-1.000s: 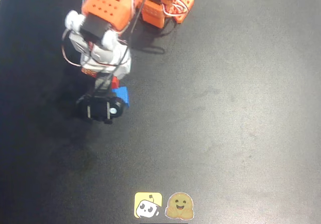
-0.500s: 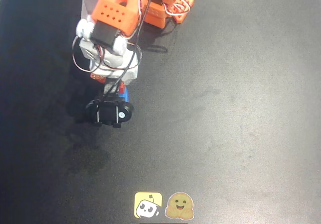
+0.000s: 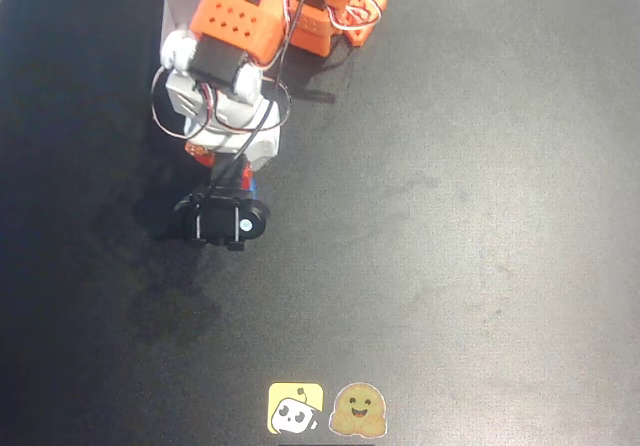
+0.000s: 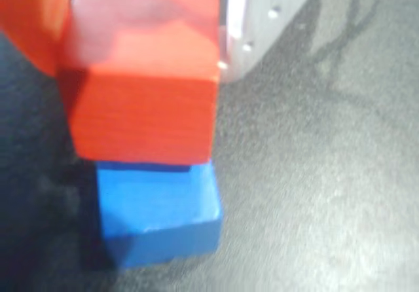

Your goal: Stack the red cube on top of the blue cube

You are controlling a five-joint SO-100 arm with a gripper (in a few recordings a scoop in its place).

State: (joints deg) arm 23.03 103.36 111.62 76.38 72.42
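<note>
Though unlabelled, red cube (image 4: 144,76) atop blue cube (image 4: 157,213).

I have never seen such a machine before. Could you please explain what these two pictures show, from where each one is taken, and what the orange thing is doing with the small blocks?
The orange and white thing is a small robot arm standing on a dark table. One picture is taken from a camera above, looking straight down. The other comes from a camera riding on the arm itself, close to its end effector, the two-fingered part that grasps.

In the close picture, the end effector has an orange finger on one side and a white finger on the other, with the red cube between them. The red cube sits over the blue cube, set a little off to one side. I cannot tell whether they touch yet.

Two small cartoon stickers lie at the table's bottom edge in the overhead view.
</note>
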